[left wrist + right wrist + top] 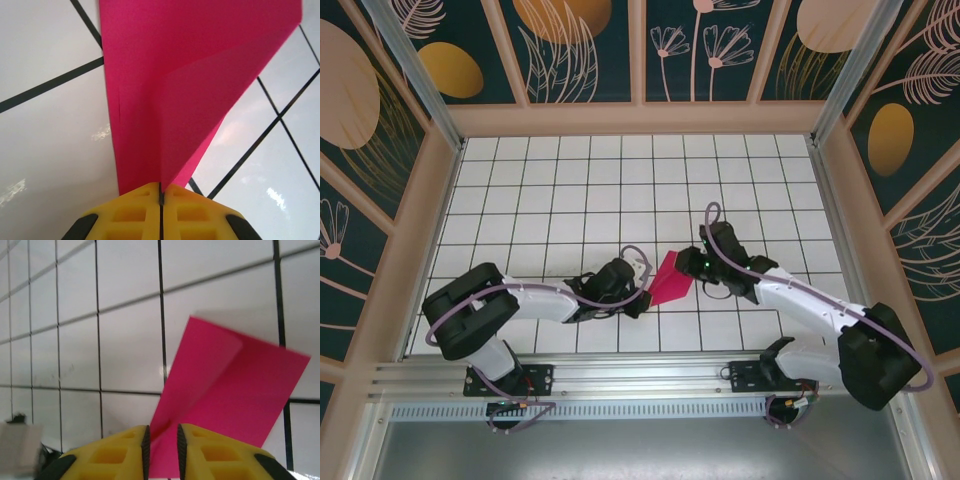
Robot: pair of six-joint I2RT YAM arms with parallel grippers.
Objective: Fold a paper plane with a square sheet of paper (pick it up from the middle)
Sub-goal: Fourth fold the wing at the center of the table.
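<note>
Top external view: the two arms reach inward over the white tiled tabletop [570, 190] and meet near its middle front. The sheet of paper [670, 280], magenta-pink and already folded into a slanted, tapering shape, lies between the two grippers. Its lower left end is at the left gripper [643, 296] and its upper right edge is at the right gripper [696, 267].

Left wrist view: the left gripper [161, 189] is clenched on the sheet of paper [145, 100], its yellow fingers [130, 210] pressed together with the narrow end pinched in the seam. From there the paper fans outward above the tiles. A folded flap overlaps the main layer along a crease that runs up from the grip.

Right wrist view: the right gripper [162, 432] has its yellow fingers [215, 452] slightly parted. An edge of the sheet of paper [225, 385] sits in the narrow gap between the dark pads, and the pads are not pressed together on it. A raised fold is visible along the paper's upper left side.
</note>
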